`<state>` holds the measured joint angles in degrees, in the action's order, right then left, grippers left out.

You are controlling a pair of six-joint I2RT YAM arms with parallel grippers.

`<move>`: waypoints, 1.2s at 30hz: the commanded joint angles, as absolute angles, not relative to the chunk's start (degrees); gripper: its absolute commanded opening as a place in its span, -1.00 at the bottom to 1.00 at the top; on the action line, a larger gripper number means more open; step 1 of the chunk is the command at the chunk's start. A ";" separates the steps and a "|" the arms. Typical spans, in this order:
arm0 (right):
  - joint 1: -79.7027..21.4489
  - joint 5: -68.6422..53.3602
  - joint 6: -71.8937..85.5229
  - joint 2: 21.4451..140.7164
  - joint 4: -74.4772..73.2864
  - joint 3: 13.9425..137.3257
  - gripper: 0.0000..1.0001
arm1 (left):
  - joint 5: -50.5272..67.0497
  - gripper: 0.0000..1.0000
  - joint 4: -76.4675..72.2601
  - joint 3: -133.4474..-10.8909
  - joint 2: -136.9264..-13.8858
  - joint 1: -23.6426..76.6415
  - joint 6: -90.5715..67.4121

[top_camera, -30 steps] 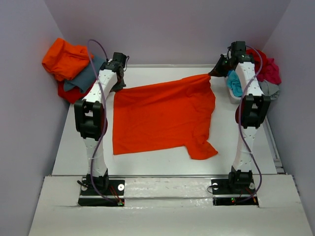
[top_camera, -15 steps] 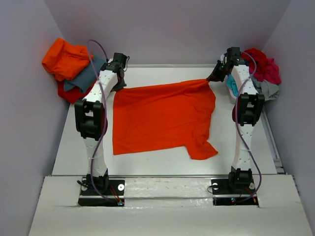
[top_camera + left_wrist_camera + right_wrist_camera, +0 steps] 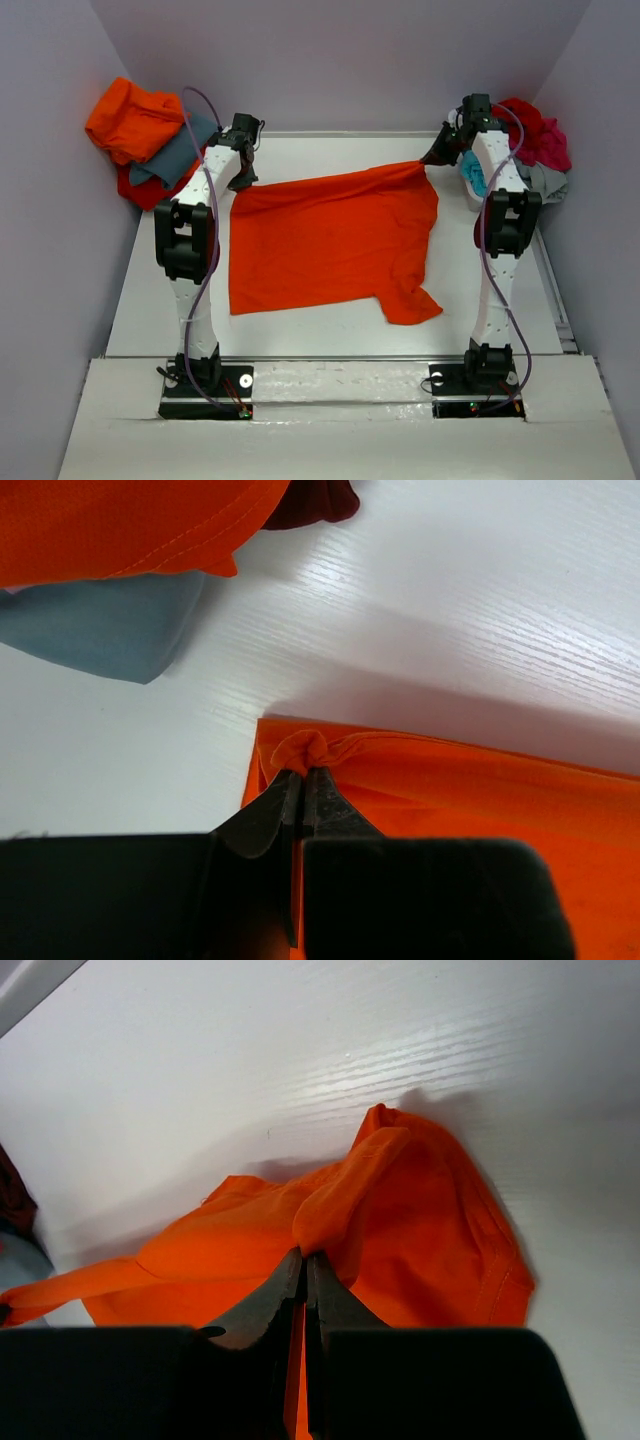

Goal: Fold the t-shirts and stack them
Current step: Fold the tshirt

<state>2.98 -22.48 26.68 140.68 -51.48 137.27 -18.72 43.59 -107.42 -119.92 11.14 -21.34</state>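
An orange-red t-shirt (image 3: 330, 245) lies spread across the white table, one sleeve pointing to the near right. My left gripper (image 3: 241, 180) is shut on the t-shirt's far left corner, a small bunch of cloth (image 3: 305, 748) pinched at the tips. My right gripper (image 3: 432, 158) is shut on the far right corner, lifted slightly, with a fold of cloth (image 3: 330, 1210) between its tips. The far hem is stretched between the two grippers. More t-shirts lie in a pile at the far left: orange (image 3: 130, 118), slate-grey (image 3: 178, 155) and red (image 3: 148, 190).
A white basket (image 3: 478, 192) at the far right holds turquoise (image 3: 476, 172), crimson (image 3: 535, 130) and grey (image 3: 548, 180) cloth. Lilac walls close in the table on three sides. In the left wrist view the grey cloth (image 3: 100, 630) and orange cloth (image 3: 120, 525) lie just beyond the gripper.
The right gripper has lowered its corner a little, and the far hem looks much the same. The left gripper has barely moved.
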 commanded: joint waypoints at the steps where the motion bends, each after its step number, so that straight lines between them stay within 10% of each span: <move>1: 2.90 -21.45 25.05 132.20 -52.12 135.18 -0.86 | -18.55 -0.89 45.26 -105.65 -116.99 10.90 -22.32; 36: -0.88 -19.86 19.95 128.85 -60.55 118.74 -0.86 | -9.50 -0.83 41.31 -83.32 -102.66 10.90 -27.86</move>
